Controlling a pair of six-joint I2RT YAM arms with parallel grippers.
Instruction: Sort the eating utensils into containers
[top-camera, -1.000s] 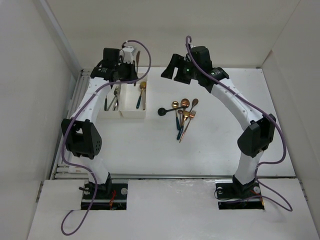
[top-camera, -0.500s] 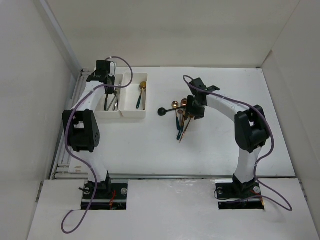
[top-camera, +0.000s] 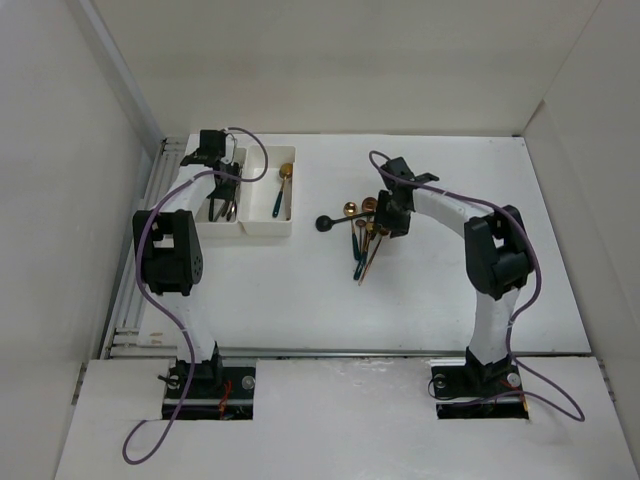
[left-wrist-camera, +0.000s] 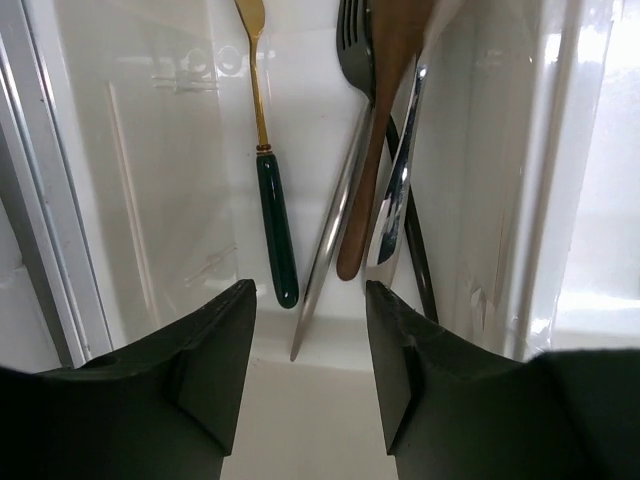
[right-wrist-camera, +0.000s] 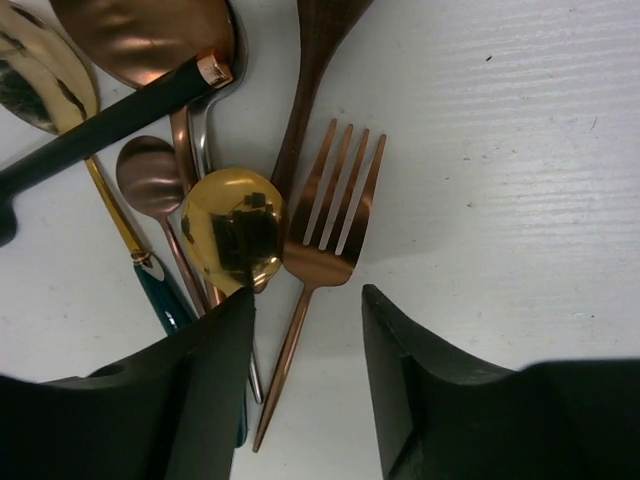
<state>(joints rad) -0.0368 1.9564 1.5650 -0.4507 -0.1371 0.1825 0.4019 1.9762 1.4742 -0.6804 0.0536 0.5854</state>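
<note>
On the white table (top-camera: 440, 300), far-left quarter: two white trays joined side by side.

Left tray (top-camera: 203, 225): left gripper (top-camera: 213, 160) above it, fingers (left-wrist-camera: 215, 370) spread, nothing between them. Contents, seen from the left wrist, lie lengthwise just beyond the fingertips:
- gold-headed utensil with dark teal handle (left-wrist-camera: 275, 235)
- silver handle (left-wrist-camera: 335, 250)
- copper-brown handle (left-wrist-camera: 368, 180)
- mirror-bright handle (left-wrist-camera: 398, 190)
- black fork (left-wrist-camera: 350, 35)

The last four overlap. The teal handle lies apart beside them.

Right tray (top-camera: 266, 230): gold-headed spoon (top-camera: 285, 172) with a teal handle and a brown-handled piece, apart from both grippers.

Table centre: loose pile of utensils (top-camera: 362, 240), well apart from the trays. Right gripper (top-camera: 385, 215) is low over the pile's far end, fingers (right-wrist-camera: 205, 385) spread, gripping nothing.

Between the fingertips in the right wrist view:
- copper fork (right-wrist-camera: 330, 225), tines away from the gripper, handle slanting back toward one finger
- gold spoon bowl (right-wrist-camera: 233, 240), touching the fork

Further items:
- small copper spoon (right-wrist-camera: 148, 172)
- large copper spoon bowl (right-wrist-camera: 140, 35)
- black handle with copper collar (right-wrist-camera: 100, 125)
- gold spoon with teal handle (right-wrist-camera: 40, 75)
- dark brown handle (right-wrist-camera: 312, 60)
- black round-headed spoon (top-camera: 325, 222), at the pile's left edge
</note>
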